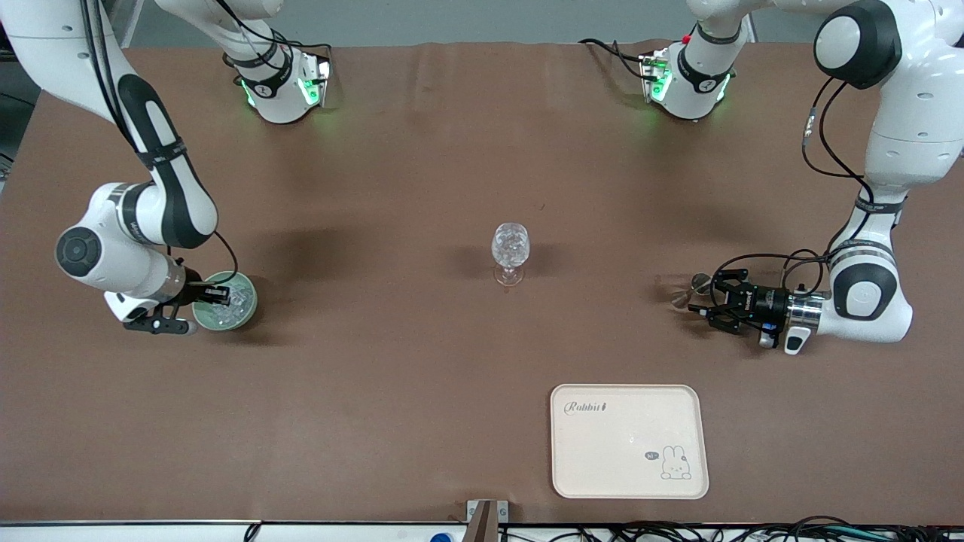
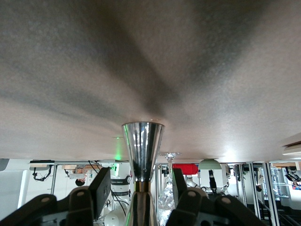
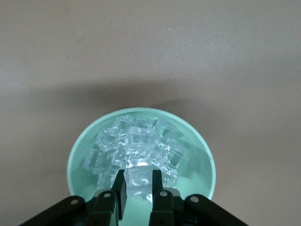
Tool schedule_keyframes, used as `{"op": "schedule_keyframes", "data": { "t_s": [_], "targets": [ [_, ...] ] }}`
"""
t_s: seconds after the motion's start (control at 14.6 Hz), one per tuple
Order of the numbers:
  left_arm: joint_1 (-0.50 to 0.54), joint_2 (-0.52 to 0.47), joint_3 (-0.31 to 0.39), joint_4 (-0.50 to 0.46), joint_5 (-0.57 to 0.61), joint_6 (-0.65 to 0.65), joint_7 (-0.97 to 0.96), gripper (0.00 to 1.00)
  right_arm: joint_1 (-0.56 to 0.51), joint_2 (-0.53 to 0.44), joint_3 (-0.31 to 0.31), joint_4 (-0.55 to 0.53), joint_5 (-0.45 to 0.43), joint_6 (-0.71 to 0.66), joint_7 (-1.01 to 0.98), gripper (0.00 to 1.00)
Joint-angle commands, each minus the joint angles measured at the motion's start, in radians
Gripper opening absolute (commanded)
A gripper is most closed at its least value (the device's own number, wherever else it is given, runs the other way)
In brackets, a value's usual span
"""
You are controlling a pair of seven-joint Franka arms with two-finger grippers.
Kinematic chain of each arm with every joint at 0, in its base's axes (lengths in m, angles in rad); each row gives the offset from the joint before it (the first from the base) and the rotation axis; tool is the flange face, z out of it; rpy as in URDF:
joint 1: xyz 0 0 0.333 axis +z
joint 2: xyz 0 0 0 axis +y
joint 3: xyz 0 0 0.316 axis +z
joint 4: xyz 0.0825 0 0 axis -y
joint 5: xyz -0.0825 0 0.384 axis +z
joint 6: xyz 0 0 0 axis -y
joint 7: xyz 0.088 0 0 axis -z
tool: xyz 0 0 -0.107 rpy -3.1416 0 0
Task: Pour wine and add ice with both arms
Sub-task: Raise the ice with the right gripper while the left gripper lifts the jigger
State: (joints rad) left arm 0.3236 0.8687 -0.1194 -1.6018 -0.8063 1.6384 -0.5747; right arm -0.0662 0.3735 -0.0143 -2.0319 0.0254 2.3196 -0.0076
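Observation:
A mint-green bowl (image 1: 248, 310) (image 3: 208, 162) heaped with ice (image 3: 136, 141) sits toward the right arm's end of the table. My right gripper (image 1: 217, 293) (image 3: 139, 178) reaches into it, shut on one clear ice chunk. A stemmed glass (image 1: 510, 248) (image 2: 167, 200) stands mid-table with ice glinting in its bowl. Toward the left arm's end stands a shiny metal jigger (image 1: 688, 292) (image 2: 142, 143). My left gripper (image 1: 706, 301) (image 2: 141, 182) straddles the jigger's waist, open, with gaps on both sides. No wine shows in any view.
A pale pink tray (image 1: 602, 459) with a rabbit print lies near the front camera's edge, nearer than the glass. Both arm bases (image 1: 282, 83) (image 1: 689, 79) stand at the table's edge farthest from the front camera. Brown tabletop spreads between the bowl, glass and jigger.

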Motion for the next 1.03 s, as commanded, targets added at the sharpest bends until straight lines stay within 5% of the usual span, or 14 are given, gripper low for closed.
{"op": "schedule_keyframes", "data": {
  "t_s": [0.0,0.34,0.96],
  "targets": [
    [0.008,-0.002,-0.006,-0.009,-0.024,-0.008,0.019,0.58,-0.001,-0.083,0.001,0.079,0.010,-0.170,0.011,0.03],
    [0.008,-0.002,-0.006,-0.020,-0.044,-0.008,0.041,0.43,-0.001,-0.140,-0.001,0.265,-0.001,-0.428,0.009,0.03],
    [0.009,-0.002,-0.008,-0.018,-0.047,-0.011,0.058,0.05,0.061,-0.298,0.005,0.360,-0.002,-0.646,0.044,0.03]
  ]
}}
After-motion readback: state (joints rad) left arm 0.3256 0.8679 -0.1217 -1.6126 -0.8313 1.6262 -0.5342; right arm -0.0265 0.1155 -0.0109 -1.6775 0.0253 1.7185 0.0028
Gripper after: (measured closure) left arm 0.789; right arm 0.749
